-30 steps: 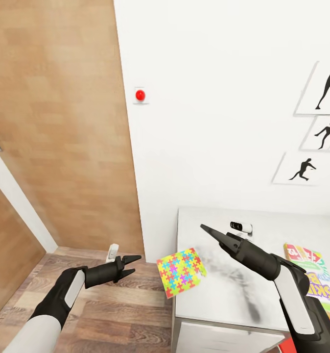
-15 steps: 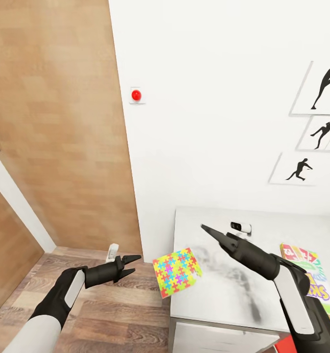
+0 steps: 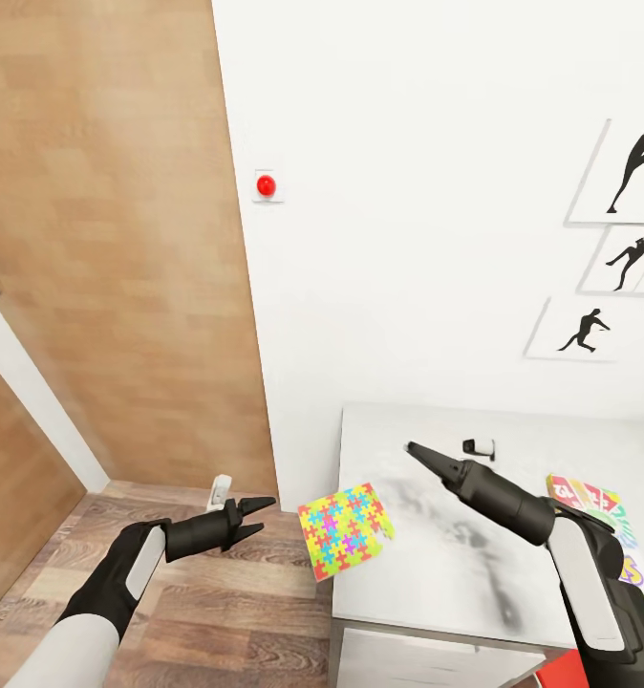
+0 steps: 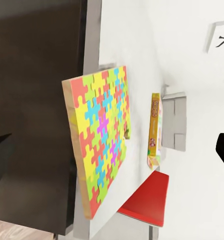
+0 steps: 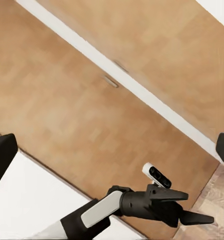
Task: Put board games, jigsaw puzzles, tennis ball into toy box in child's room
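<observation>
The colourful jigsaw puzzle (image 3: 346,530) lay half on the corner of the table (image 3: 427,573), sticking out over its edge, and a board game (image 3: 599,535) lay further along the tabletop. The left gripper (image 3: 257,514) hung over the wood floor (image 3: 217,612) near the puzzle with its fingers spread and holding nothing. The right gripper (image 3: 416,451) pointed out over the table with its fingers wide apart, also holding nothing.

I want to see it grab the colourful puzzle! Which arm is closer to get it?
Probably the left. Its open pincer points straight at the jigsaw puzzle overhanging the table edge, just apart from it. The right pincer points past the puzzle, farther back over the table.
</observation>
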Available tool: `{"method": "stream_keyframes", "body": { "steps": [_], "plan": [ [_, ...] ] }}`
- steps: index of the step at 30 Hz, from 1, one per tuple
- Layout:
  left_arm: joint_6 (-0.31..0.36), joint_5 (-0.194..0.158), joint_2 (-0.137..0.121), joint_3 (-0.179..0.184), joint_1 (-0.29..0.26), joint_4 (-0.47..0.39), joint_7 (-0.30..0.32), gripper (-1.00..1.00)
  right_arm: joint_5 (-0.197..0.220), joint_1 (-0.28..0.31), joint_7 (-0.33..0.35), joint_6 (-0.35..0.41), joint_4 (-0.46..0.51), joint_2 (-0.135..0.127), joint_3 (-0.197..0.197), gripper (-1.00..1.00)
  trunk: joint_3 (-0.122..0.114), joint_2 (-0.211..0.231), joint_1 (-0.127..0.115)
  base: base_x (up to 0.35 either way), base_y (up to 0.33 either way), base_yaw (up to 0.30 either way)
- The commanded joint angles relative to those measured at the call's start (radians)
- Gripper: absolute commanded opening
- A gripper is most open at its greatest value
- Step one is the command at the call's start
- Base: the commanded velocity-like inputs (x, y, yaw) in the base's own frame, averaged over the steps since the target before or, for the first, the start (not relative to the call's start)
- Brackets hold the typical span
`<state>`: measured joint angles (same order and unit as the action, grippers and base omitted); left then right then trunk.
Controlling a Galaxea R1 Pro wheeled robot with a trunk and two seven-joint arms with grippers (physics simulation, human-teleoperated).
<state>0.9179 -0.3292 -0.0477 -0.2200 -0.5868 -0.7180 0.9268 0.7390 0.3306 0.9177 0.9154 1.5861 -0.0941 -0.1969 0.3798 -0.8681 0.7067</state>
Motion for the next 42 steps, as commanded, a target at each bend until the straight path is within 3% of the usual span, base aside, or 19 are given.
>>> {"method": "stream_keyframes", "body": {
  "steps": [1, 5, 8, 17, 38, 42],
  "plan": [
    [0.004, 0.001, 0.000, -0.001, -0.001, 0.000, 0.003, 1.00, 0.000, 0.001, 0.027, 0.006, 0.000, 0.000, -0.001, 1.00, 0.001, -0.001, 0.000, 0.000, 0.000, 0.000],
    [0.004, 0.001, 0.000, -0.002, -0.001, 0.000, 0.003, 1.00, 0.002, 0.001, 0.216, 0.009, 0.001, 0.001, -0.005, 1.00, 0.001, -0.001, 0.000, 0.000, 0.000, 0.000],
    [0.004, 0.001, 0.000, -0.002, -0.001, 0.000, 0.006, 1.00, 0.001, 0.001, 0.278, 0.011, 0.001, -0.002, -0.022, 1.00, 0.001, -0.001, 0.000, 0.000, 0.000, 0.000],
    [0.004, 0.001, 0.000, -0.002, -0.001, 0.000, 0.008, 1.00, 0.000, 0.001, 0.306, 0.010, 0.002, 0.000, -0.045, 1.00, 0.001, -0.001, 0.000, 0.000, 0.000, 0.000],
    [0.005, 0.000, 0.000, -0.006, -0.001, 0.000, 0.010, 1.00, 0.000, 0.001, 0.308, 0.002, 0.002, 0.002, -0.043, 1.00, -0.005, -0.001, 0.000, 0.000, 0.020, -0.042],
    [0.007, 0.000, 0.000, -0.007, -0.001, 0.000, 0.009, 1.00, 0.001, 0.001, 0.308, 0.001, 0.002, 0.002, -0.043, 1.00, 0.008, -0.029, 0.015, 0.000, 0.000, 0.000]
  ]
}}
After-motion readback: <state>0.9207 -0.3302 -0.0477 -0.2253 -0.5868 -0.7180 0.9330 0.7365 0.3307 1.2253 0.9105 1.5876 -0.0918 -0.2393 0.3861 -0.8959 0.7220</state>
